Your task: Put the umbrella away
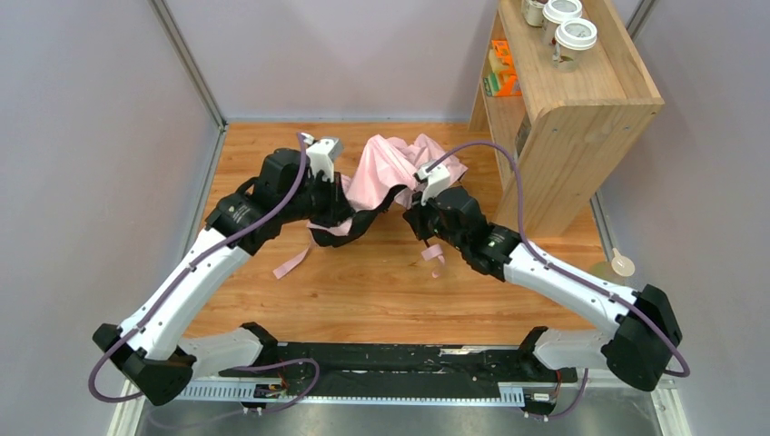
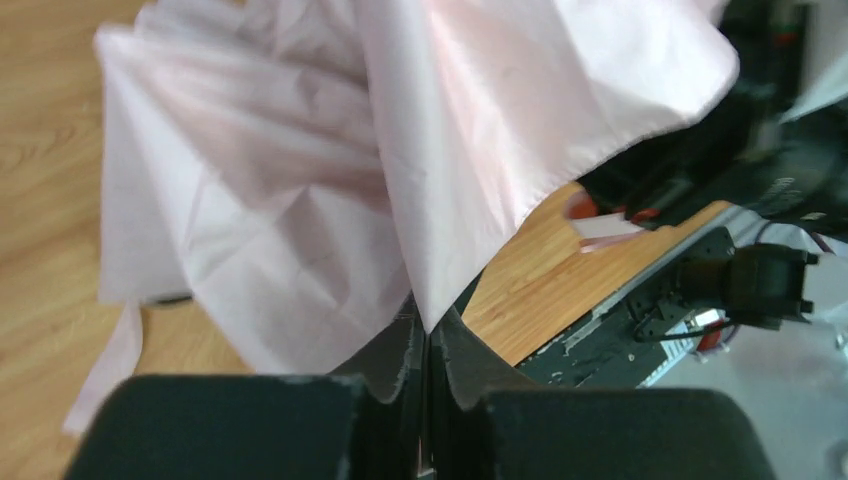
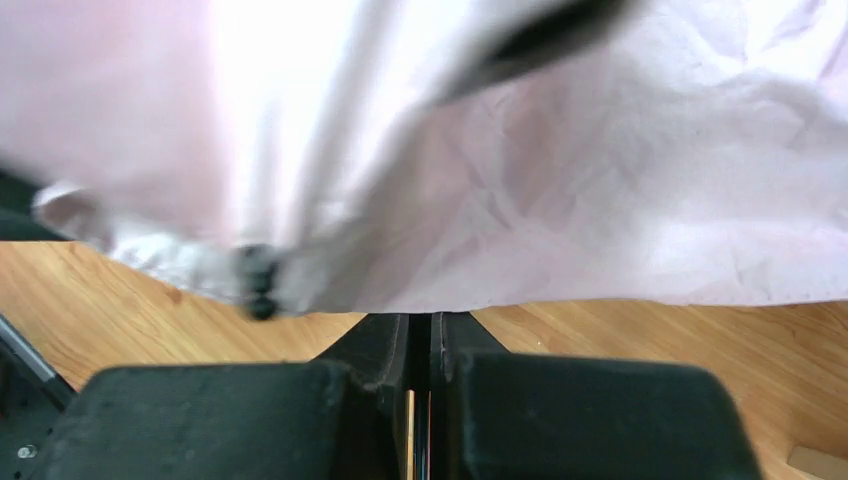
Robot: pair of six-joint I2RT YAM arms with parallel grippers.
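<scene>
**Asker:** Where is the umbrella?

**Watcher:** The umbrella [image 1: 399, 163] is being held up crumpled above the wooden surface [image 1: 381, 291], towards the far end, between the two arms. Its pale pink canopy is bunching up in loose folds, and a band of black lining [image 1: 363, 222] is showing along the near edge. A thin pink strap [image 1: 292, 263] is trailing from it onto the wood on the left side.

**Asker:** What is the left end effector doing?

**Watcher:** The left end effector [image 2: 427, 335] is pressing its two fingers together. A point of pink cloth is running down into the seam between them, so it is pinching the canopy there. The rest of the fabric is draping above and to the left of it.

**Asker:** And the right one?

**Watcher:** The right end effector [image 3: 420, 325] is also holding its fingers almost together, with only a thin slit showing between them. The lower edge of the pink cloth is hanging right at the fingertips. I cannot tell whether any cloth is actually caught between them.

**Asker:** Is anything else standing nearby?

**Watcher:** A wooden shelf unit [image 1: 581, 118] is standing at the far right corner, just beside the canopy. Lidded paper cups [image 1: 575, 36] are sitting on top of it.
</scene>
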